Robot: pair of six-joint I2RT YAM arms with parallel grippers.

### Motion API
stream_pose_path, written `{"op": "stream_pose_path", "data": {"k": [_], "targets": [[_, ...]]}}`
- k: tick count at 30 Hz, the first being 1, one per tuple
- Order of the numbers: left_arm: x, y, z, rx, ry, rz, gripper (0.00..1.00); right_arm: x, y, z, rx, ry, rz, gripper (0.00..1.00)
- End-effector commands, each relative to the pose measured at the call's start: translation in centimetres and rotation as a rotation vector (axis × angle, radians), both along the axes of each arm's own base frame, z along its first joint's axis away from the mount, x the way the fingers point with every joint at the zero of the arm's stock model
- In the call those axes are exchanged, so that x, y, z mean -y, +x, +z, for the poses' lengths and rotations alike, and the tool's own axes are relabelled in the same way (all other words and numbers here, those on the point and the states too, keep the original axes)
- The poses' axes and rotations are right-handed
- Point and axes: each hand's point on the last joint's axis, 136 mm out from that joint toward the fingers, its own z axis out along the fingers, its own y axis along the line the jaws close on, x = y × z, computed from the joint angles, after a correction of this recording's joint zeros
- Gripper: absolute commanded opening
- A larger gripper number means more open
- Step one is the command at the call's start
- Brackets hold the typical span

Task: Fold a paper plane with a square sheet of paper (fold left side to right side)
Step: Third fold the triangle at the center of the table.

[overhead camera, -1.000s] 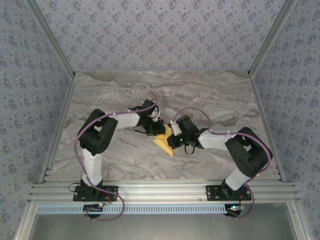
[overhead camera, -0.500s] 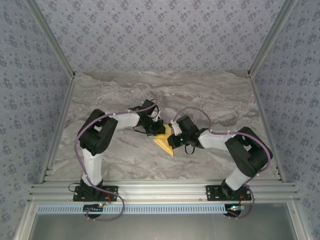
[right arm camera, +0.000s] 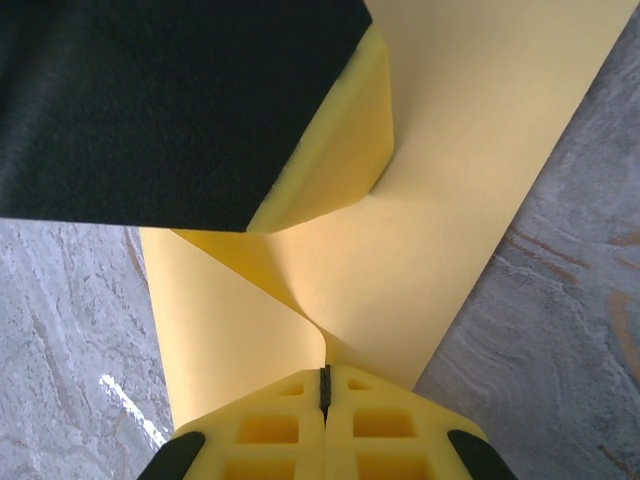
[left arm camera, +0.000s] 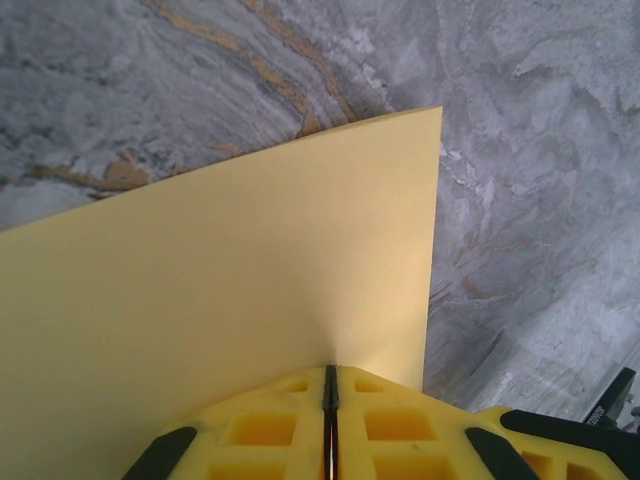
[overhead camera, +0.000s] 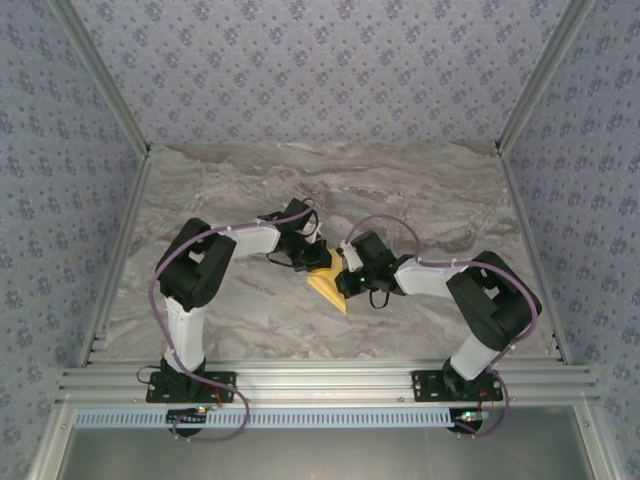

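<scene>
The yellow paper (overhead camera: 330,288) is folded, in the middle of the table (overhead camera: 250,190), w/ a pointy end toward the arm bases. L gripper (left arm camera: 330,395) has its jaws slightly open on one paper edge. R gripper (right arm camera: 324,385) pinches the paper, where a flap bends up. Both grippers sit close together.

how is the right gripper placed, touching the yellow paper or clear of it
Touching. The right wrist view shows the right gripper shut on the sheet of paper, which runs into its closed jaws.
</scene>
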Motion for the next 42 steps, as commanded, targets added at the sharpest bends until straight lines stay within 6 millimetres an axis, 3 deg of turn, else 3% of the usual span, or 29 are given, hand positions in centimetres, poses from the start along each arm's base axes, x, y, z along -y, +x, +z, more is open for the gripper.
{"op": "stream_pose_path", "data": {"k": [1,9,12,16,20,23,31,42], "targets": [[-0.3,0.1,1.0,0.018,0.04,-0.02,0.12,1.2,-1.4,-2.4,-0.07,-0.094,0.002,0.0],[-2.8,2.2,5.0,0.129,0.068,0.034,0.18,1.3,-1.8,-2.7,-0.08,-0.109,0.011,0.0],[-3.9,1.7,5.9,0.154,0.06,0.057,0.16,1.3,-1.9,-2.8,-0.082,-0.111,0.016,0.0],[-3.2,-0.5,6.5,0.141,-0.032,0.045,0.09,1.2,-1.9,-2.7,-0.08,-0.109,0.021,0.0],[-1.2,-3.1,5.9,0.097,-0.099,-0.004,0.07,1.0,-1.9,-2.6,-0.079,-0.112,0.027,0.0],[-0.5,-3.9,4.7,0.074,-0.096,-0.007,0.06,1.0,-2.0,-2.5,-0.077,-0.117,0.031,0.0],[-0.7,-5.4,1.7,0.036,-0.051,0.0,0.05,1.1,-2.1,-2.6,-0.079,-0.132,0.034,0.0],[-2.1,-6.0,-0.8,0.019,0.015,0.023,0.05,1.1,-2.2,-2.8,-0.084,-0.144,0.036,0.0]]}}
